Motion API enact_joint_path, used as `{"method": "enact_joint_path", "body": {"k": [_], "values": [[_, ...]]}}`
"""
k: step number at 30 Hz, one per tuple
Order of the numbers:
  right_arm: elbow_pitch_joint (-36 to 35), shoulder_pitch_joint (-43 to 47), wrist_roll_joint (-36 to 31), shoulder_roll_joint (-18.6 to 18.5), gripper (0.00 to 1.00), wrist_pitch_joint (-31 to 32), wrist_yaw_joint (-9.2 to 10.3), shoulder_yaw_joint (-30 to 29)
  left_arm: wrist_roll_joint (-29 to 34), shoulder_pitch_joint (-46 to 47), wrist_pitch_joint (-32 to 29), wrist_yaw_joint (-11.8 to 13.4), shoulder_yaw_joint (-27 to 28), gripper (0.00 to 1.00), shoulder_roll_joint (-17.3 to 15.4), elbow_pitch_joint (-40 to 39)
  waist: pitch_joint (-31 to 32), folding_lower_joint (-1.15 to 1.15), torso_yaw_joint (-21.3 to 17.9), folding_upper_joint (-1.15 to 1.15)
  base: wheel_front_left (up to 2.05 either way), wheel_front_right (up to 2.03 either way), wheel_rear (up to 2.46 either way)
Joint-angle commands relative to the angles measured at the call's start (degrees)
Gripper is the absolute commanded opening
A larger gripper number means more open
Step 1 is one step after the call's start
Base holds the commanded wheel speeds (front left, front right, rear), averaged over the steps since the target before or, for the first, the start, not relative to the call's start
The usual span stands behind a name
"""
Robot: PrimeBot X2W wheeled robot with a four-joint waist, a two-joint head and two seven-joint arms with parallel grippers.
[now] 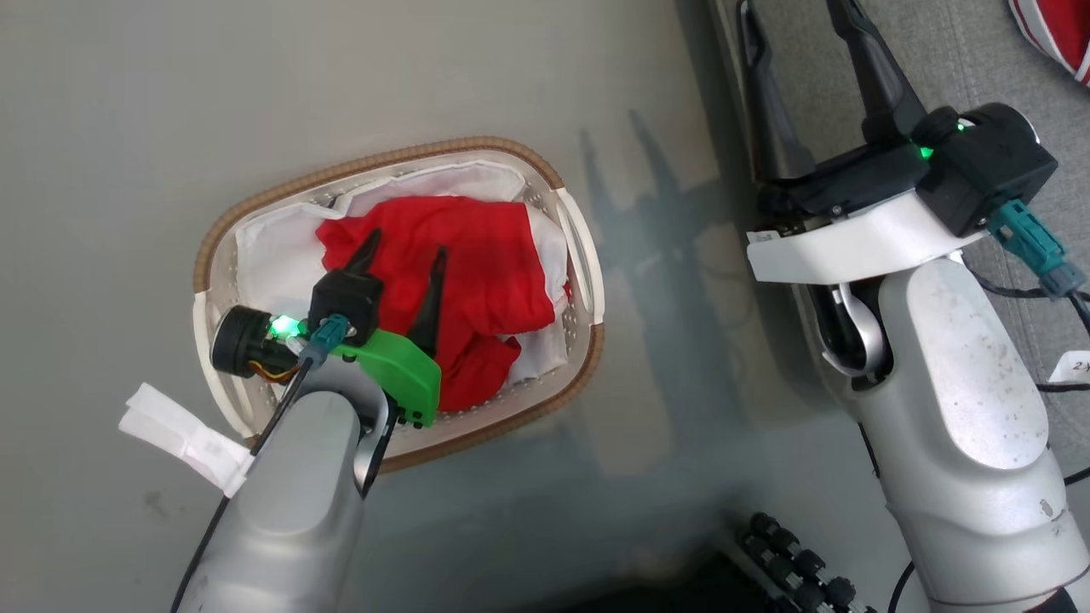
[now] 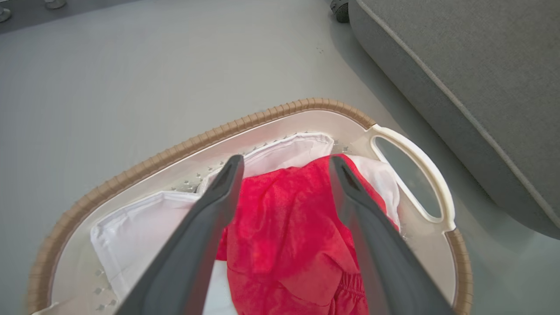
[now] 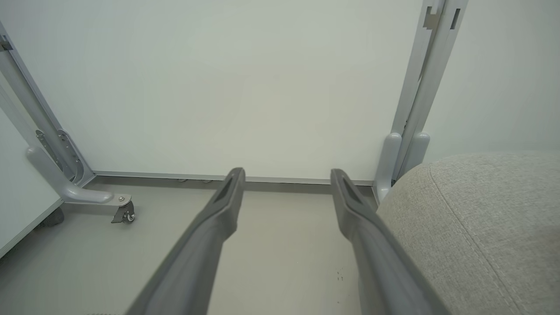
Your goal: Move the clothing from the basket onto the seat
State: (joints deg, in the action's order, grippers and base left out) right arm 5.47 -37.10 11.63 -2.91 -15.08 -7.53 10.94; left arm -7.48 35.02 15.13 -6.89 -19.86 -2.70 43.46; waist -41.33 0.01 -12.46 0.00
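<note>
- Lying crumpled in the basket (image 1: 383, 157), the plain red garment (image 1: 485, 272) is bright matte cloth, bunched in soft folds, with a gathered hem at one edge; it rests on a white cloth sheet (image 1: 272, 255) lining the basket.
- The basket, oval and perforated with a brown woven rim and white handles, stands on the grey floor (image 1: 128, 102) just beside the seat (image 1: 962, 60).
- The left gripper (image 1: 408, 242) hangs over the garment, fingers spread wide, holding nothing; contact with the cloth cannot be told.
- The right gripper (image 1: 792, 10), equally wide apart and empty, is by the seat's edge.
- A red jersey (image 1: 1056, 30) with white stripes lies on the grey woven seat, well apart from the basket.
</note>
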Motion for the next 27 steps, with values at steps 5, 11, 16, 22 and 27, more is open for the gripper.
{"method": "enact_joint_path", "body": {"k": [5,11,16,22,27], "values": [[-1.09,-2.72,0.04,-0.13,1.0,-0.1,0.08,0.52,1.57,3.83,0.01,-0.26,-0.65,1.0,-0.42,3.13,-4.7,-0.01,-2.16,0.0,0.0,0.0,0.0],[-1.58,-3.28,0.03,-0.12,1.0,-0.1,0.08,0.66,1.97,6.38,0.01,-0.44,-1.6,1.0,-0.41,6.16,-6.86,-0.01,-2.72,0.0,0.0,0.0,0.0],[-1.4,-2.73,-0.29,-0.11,1.0,-0.1,0.08,0.54,1.45,8.21,0.01,-0.54,-3.89,1.0,-0.38,10.0,-8.32,-0.01,-3.02,0.0,0.0,0.0,0.0],[-1.71,-2.85,-0.23,-0.12,1.0,-0.1,0.08,0.74,-0.04,10.72,0.01,-0.62,-6.81,1.0,-0.41,14.86,-9.86,-0.01,-3.67,0.0,0.0,0.0,0.0],[-1.98,-3.62,0.27,-0.12,1.0,-0.1,0.08,0.73,-1.7,12.82,0.01,-0.65,-8.57,1.0,-0.39,18.37,-11.24,-0.01,-4.46,0.0,0.0,0.0,0.0]]}}
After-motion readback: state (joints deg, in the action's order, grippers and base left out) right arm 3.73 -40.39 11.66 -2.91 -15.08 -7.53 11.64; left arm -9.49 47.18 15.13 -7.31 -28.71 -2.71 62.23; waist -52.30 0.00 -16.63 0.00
